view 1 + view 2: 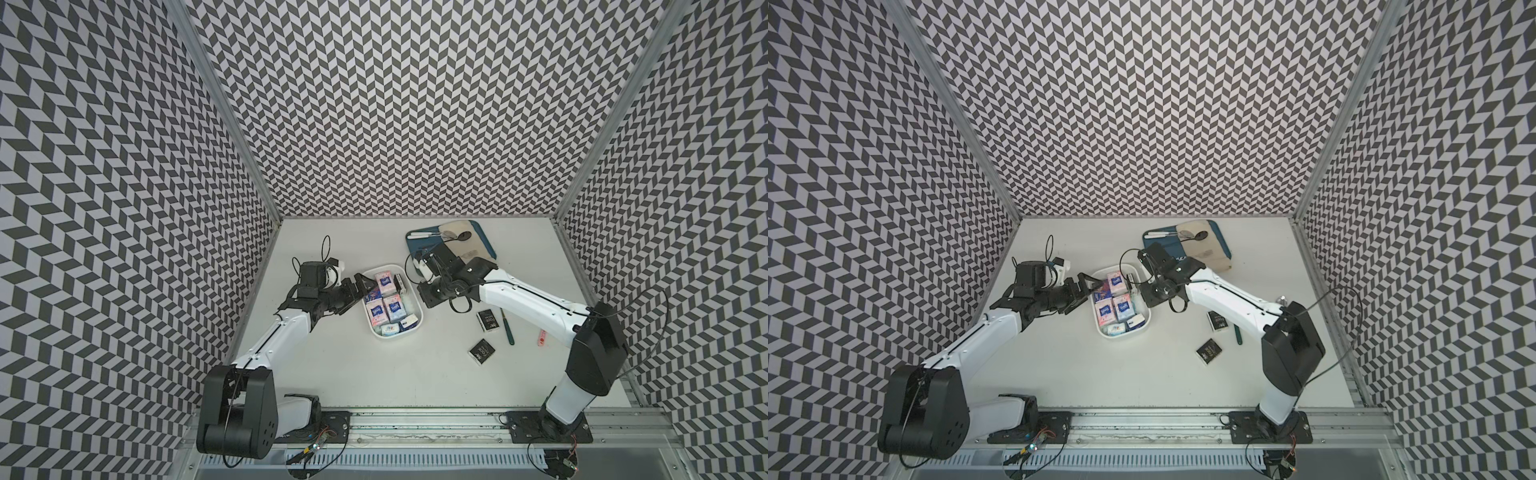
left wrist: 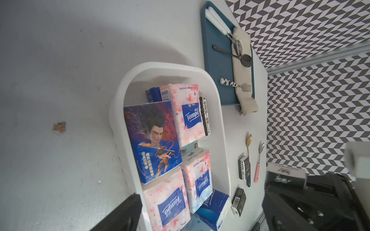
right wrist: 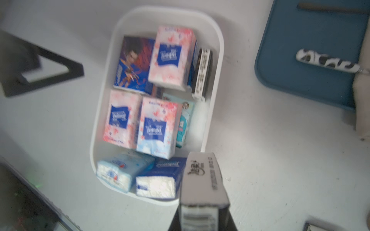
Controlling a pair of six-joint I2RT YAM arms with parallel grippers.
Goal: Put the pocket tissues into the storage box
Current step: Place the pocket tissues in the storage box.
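Right end effector point(image 3: 202, 219) pinches black tissue packet point(image 3: 201, 178), carry step, just short of storage box point(image 3: 219, 40) rim. Next I advance over gap ahead, release. Left end effector point(image 1: 360, 288) agape, empty.

Soft, bright light lies on the white desk point(image 1: 374, 374) with only pale shadows, both top views are sharp but bend the patterned walls point(image 1: 395, 104) near the edges, the left wrist view holds a wide grey shadow, and the right wrist view is blurred, smearing the print on the pocket tissues point(image 3: 158, 128).
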